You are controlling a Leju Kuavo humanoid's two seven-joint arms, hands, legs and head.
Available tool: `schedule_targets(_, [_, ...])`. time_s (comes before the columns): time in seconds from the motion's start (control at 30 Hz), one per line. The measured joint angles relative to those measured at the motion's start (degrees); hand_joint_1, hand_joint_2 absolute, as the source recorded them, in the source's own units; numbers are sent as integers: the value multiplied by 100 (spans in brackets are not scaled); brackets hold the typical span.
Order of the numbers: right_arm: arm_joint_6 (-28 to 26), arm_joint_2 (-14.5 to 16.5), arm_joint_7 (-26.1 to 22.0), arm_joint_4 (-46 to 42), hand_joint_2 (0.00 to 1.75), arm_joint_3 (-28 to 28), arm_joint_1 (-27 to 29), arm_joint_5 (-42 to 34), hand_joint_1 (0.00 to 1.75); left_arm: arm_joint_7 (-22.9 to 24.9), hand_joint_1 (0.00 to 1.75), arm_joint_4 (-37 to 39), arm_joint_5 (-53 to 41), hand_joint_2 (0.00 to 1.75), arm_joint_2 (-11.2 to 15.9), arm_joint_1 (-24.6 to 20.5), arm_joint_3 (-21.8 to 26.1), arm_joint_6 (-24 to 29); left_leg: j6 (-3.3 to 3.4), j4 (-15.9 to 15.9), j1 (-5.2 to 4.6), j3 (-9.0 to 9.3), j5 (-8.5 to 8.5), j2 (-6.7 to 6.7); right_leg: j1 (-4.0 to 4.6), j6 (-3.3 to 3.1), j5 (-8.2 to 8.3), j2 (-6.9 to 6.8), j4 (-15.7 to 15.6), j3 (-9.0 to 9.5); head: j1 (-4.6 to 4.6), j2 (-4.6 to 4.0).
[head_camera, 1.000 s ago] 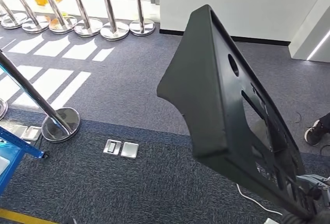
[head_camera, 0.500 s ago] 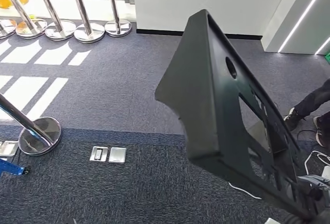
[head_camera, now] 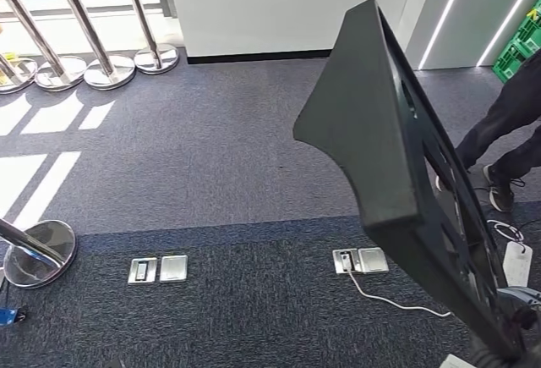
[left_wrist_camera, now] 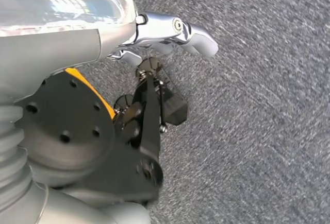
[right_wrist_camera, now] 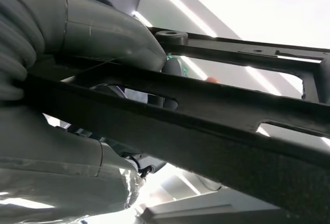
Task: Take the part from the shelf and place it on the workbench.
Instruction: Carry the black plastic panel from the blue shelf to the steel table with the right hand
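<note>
Left to right in the head view: three chrome stanchion bases [head_camera: 115,70] are lined up along the far left by the window, with part of a fourth cut off at the edge; one more stanchion base [head_camera: 40,252] sits near left on the carpet [head_camera: 210,165]. Two floor socket plates are counted: one [head_camera: 157,269] left of centre, one [head_camera: 360,260] right of centre with a white cable [head_camera: 396,302] plugged in and trailing right. The black part [head_camera: 383,148] is carried in the air on the right, tilted, broad end up and away, narrow end down at the right hand [head_camera: 510,334] in the lower right corner. A person's legs [head_camera: 504,131] are seen at the far right, with a green crate [head_camera: 520,42] behind. The right wrist view adds what the head view lacks: the right hand [right_wrist_camera: 97,44] is clamped on a bar of the part [right_wrist_camera: 233,116], grey thumb over it, fingers behind. The left wrist view shows the left arm hanging over carpet; the left hand [left_wrist_camera: 155,33] is holding nothing, but fingers spread or curled cannot be told.
</note>
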Motion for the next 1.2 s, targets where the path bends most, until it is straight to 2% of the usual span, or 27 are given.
schedule_targets(0.03, [0,0,0,3,175,-2,0,-2,175,0,0,0,0,175,1,-2,0,1,9,84,-1,-70,51,-5,3,-2,-6,59,1,12,0,0])
schedule_targets(0.07, [0,0,0,6,175,-3,0,-3,175,0,0,0,0,175,1,-4,0,1,23,-57,0,-37,209,-11,5,0,-14,121,2,30,1,0])
schedule_targets(0.13, [0,0,0,8,175,-8,0,-5,175,0,0,0,0,175,3,-4,0,2,65,-765,4,236,656,-119,3,23,-40,242,8,69,0,0])
schedule_targets(0.17, [1,0,0,9,175,-10,-2,-6,175,-1,0,0,-1,175,4,-3,0,2,77,-1110,11,372,802,-201,9,45,-57,299,22,73,2,0])
schedule_targets(0.2, [1,0,1,11,175,-13,-2,-9,175,-1,0,0,-1,175,6,0,0,2,86,-1335,10,459,876,-277,9,75,-66,346,33,65,3,0])
schedule_targets(0.23, [2,0,1,13,175,-15,1,-13,175,-1,0,0,-1,175,7,0,0,2,93,-1427,4,494,875,-324,3,109,-69,386,38,49,4,0])
schedule_targets(0.3, [3,-1,2,15,175,-24,9,-21,175,-2,0,0,-1,175,2,-7,0,1,122,-1462,-9,502,871,-282,-19,180,-72,445,34,26,4,1])
schedule_targets(0.37, [1,-4,2,15,175,-38,6,-23,175,-3,0,0,-1,175,-8,-18,0,-1,179,-1495,7,522,884,-204,-20,247,-197,308,186,-33,13,1])
schedule_targets(0.4, [1,-7,2,16,175,-44,-2,-23,175,-3,0,0,0,175,-13,-18,0,-1,204,-1510,18,533,887,-155,-20,278,-342,191,424,-136,17,1])
schedule_targets(0.43, [0,-9,2,17,175,-46,-7,-23,175,-4,0,0,0,175,-13,-15,0,-1,222,-1513,16,540,881,-108,-22,304,-515,66,756,-290,22,0])
schedule_targets(0.5, [0,-11,2,27,175,-51,-8,-25,175,-3,0,0,0,175,-13,-6,0,-1,238,-1510,11,548,864,-5,-40,342,-777,-31,1464,-647,23,1])
schedule_targets(0.53, [0,-12,2,33,175,-56,-4,-27,175,-3,0,0,0,175,-13,-6,0,-1,240,-1509,11,556,853,41,-47,355,-769,-46,1609,-731,22,1])
schedule_targets(0.57, [0,-13,2,38,175,-62,-1,-29,175,-2,0,0,0,175,-13,-8,0,-1,234,-1508,12,572,839,86,-52,364,-649,-63,1531,-708,22,1])
schedule_targets(0.6, [0,-13,2,39,175,-68,-1,-32,175,-2,0,0,0,175,-13,-9,0,-1,223,-1508,15,598,821,126,-55,366,-437,-96,1217,-566,22,1])
schedule_targets(0.67, [2,-15,2,43,175,-73,-12,-34,175,-4,0,0,0,175,-13,-9,0,-3,182,-1506,1,648,780,191,-31,338,-84,-290,432,-203,23,0])
schedule_targets(0.7, [3,-17,4,46,175,-73,-23,-37,175,-7,0,0,0,175,-13,-8,0,-3,155,-1507,-14,662,765,221,-9,301,-11,-368,190,-98,18,0])
schedule_targets(0.73, [4,-21,6,51,175,-73,-32,-41,175,-9,0,0,1,175,-13,-8,0,-3,127,-1510,-28,670,754,252,14,262,-11,-418,89,-66,14,1])
schedule_targets(0.8, [4,-32,14,62,175,-75,-44,-48,175,-12,0,0,1,175,-13,-12,0,-3,66,-1533,-32,696,738,330,34,174,-17,-342,76,-82,6,1])
schedule_targets(0.87, [2,-40,16,68,175,-79,-56,-51,175,-14,0,0,0,175,-10,-14,0,-4,10,-1430,-13,686,624,264,15,90,5,-247,44,-69,6,0])
schedule_targets(0.9, [1,-42,15,70,175,-80,-70,-52,175,-16,0,0,0,175,-9,-11,0,-5,-6,-1229,-6,606,490,183,1,48,16,-202,28,-60,2,0])
schedule_targets(0.97, [2,-42,13,80,175,-80,-95,-54,175,-19,0,0,0,175,-5,-4,0,-5,-13,-512,-2,268,139,35,0,-2,17,-108,23,-57,-7,0])
schedule_targets(1.0, [2,-43,14,89,175,-81,-100,-54,175,-19,0,0,0,175,-3,-2,0,-5,-11,-156,-4,84,18,11,6,-12,14,-53,24,-54,-9,1])
schedule_targets(1.03, [3,-43,14,98,175,-81,-101,-54,175,-19,0,0,0,175,-2,-4,0,-4,-6,57,-5,-41,-7,1,12,-16,11,7,24,-48,-9,1])
schedule_targets(1.07, [3,-44,15,108,175,-82,-101,-54,175,-21,0,0,0,175,-2,-7,0,-4,8,45,-6,-65,92,-7,16,-17,7,70,25,-36,-9,1])
schedule_targets(1.1, [4,-44,15,115,175,-83,-102,-54,175,-22,0,0,0,175,-2,-9,0,-3,30,-181,-6,11,286,-21,19,-14,2,137,26,-20,-8,2])
schedule_targets(1.17, [4,-44,15,128,175,-83,-106,-54,175,-26,0,0,0,175,3,-10,0,-3,93,-920,-6,303,722,-157,17,5,-15,255,28,8,-5,2])
schedule_targets(1.2, [5,-47,16,135,175,-83,-115,-54,175,-27,0,0,0,175,5,-9,0,-3,112,-1217,-4,415,839,-251,18,25,-22,307,39,2,-4,2])
